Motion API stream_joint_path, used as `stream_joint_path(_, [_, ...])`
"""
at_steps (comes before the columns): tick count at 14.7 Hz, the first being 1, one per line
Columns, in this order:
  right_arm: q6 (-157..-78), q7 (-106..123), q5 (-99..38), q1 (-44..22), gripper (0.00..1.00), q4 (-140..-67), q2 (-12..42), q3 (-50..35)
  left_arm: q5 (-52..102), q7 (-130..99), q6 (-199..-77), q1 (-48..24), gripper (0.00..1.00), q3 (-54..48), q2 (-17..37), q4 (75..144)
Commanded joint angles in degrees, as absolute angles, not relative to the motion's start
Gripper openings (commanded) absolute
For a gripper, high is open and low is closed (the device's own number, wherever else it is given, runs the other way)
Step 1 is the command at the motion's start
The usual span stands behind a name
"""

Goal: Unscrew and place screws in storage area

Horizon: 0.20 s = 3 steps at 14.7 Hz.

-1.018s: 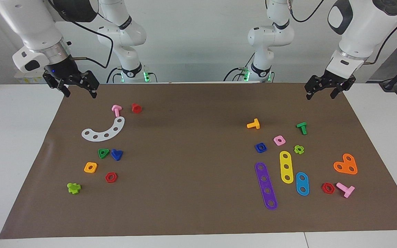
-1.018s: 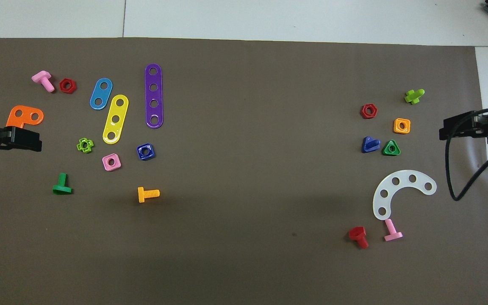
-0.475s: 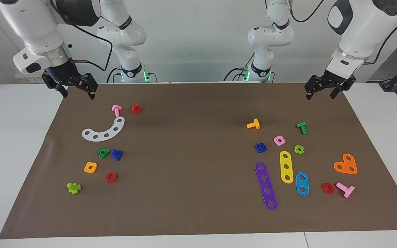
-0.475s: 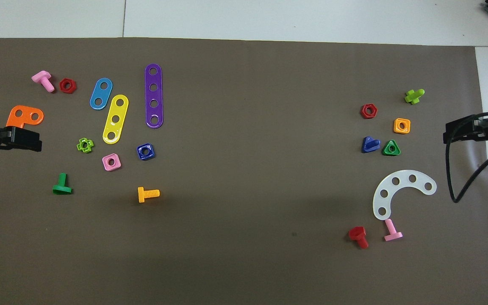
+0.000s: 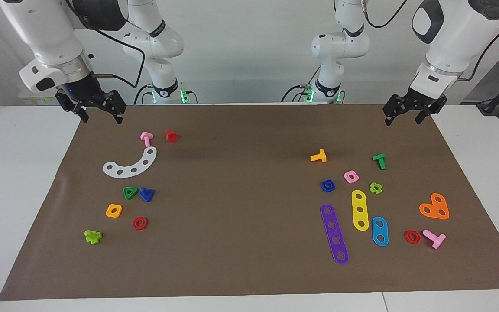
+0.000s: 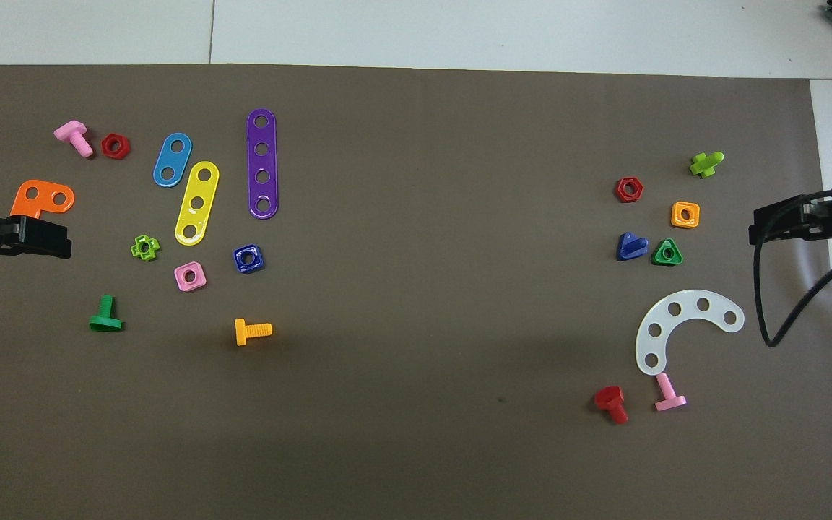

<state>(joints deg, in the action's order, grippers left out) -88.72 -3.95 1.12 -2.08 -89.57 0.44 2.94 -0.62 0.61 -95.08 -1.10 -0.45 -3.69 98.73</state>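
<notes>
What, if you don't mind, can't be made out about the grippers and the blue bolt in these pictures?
- Left gripper, overhead view: mostly cut off by the edge.
- Right gripper, overhead view: cut off by the edge, crossed by a black cable.
- Blue bolt, both views: too small to show its threads.

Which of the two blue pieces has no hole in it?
The dark-blue bolt with the triangular head, beside the green triangle nut. The blue square nut has a round hole.

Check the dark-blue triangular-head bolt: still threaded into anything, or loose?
Loose. The dark-blue bolt stands on its head on the brown mat, beside the green triangular nut but not through it; no gripper is near it.
</notes>
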Motion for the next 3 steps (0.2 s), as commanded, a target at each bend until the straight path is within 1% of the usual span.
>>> stream_joint_path(1, [-88.0,-4.8,0.0,-1.6,1.00,-89.0,0.3,2.6,-1.7,0.7,-95.8,-1.1,1.00,-0.4,-5.0,100.4])
stream_joint_path(3, [-88.0,-5.0,-0.1,-1.8,1.00,-89.1,0.2,2.6,-1.7,0.7,-95.8,-1.1,1.00,-0.4,-5.0,100.4])
